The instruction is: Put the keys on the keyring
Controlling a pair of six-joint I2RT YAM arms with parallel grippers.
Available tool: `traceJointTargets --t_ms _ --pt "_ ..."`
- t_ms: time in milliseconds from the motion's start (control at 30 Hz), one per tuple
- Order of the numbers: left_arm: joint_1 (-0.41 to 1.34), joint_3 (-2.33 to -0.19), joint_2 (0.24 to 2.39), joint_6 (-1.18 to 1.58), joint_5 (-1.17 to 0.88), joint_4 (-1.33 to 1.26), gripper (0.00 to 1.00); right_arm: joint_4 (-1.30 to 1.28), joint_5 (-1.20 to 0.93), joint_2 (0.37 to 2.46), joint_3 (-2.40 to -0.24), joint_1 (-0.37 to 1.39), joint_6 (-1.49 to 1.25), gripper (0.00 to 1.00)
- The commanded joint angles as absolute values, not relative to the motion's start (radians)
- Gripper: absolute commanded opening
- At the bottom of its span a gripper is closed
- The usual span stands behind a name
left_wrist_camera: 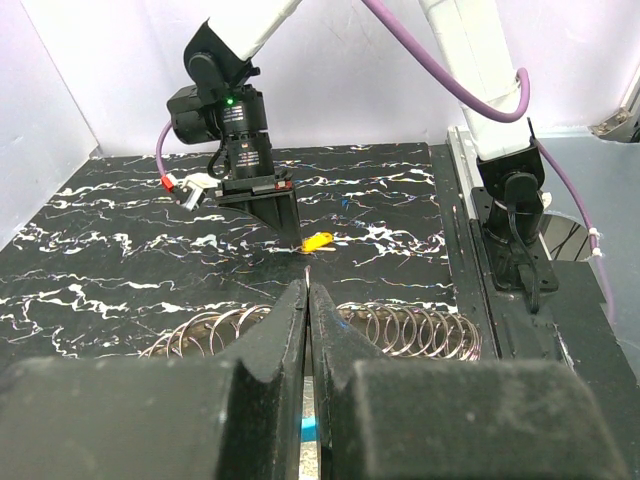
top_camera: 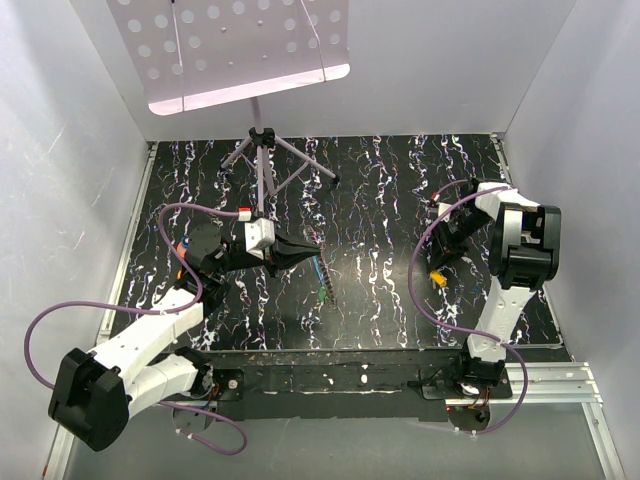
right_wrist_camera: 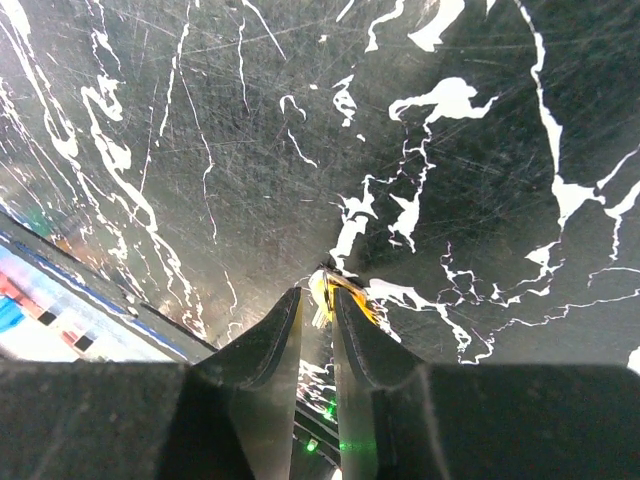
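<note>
- The left gripper (left_wrist_camera: 308, 295) is fully closed, its tips at the middle of the coiled keyring (left_wrist_camera: 410, 330), which is held well above the table (top_camera: 400, 200) near the centre. A sliver of the blue key (left_wrist_camera: 308, 428) shows in the seam between its fingers. What exactly it pinches I cannot tell.
- This arm should keep the coil steady with 1 wire end pointing toward the right, so there is a fixed target.
- The right gripper (right_wrist_camera: 318, 298) is well apart on the right, its jaws narrow, closing around the yellow key (right_wrist_camera: 345, 292) on the table.
- The key is not gripped yet. Once it is, lift slowly, check that the key does not swivel, and leave its hole clear of both fingers.
- Then bring the key across low and line its hole up with the wire end before pushing it on.
</note>
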State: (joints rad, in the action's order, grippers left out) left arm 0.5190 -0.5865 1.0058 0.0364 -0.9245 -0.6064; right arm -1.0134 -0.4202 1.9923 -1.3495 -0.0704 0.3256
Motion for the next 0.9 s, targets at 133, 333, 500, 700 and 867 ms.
traceJointTargets --t_ms 133,333,500,700,867 --pt "0.514 -0.632 0.973 0.021 -0.919 -0.626 0.0 -1.048 -0.385 2.008 -1.393 -0.051 0.327 0.26" --pt "0.514 -0.63 0.971 0.021 -0.919 -0.624 0.0 -1.049 -0.373 2.011 -1.397 -0.043 0.324 0.23" --pt "0.514 -0.63 0.973 0.021 -0.92 -0.624 0.0 -1.052 -0.368 2.014 -1.401 -0.04 0.321 0.22" --pt "0.514 -0.63 0.971 0.021 -0.92 -0.624 0.0 -1.052 -0.354 2.016 -1.402 -0.032 0.314 0.22" --pt "0.514 -0.63 0.973 0.02 -0.92 -0.623 0.0 -1.048 -0.347 2.014 -1.399 -0.028 0.313 0.2"
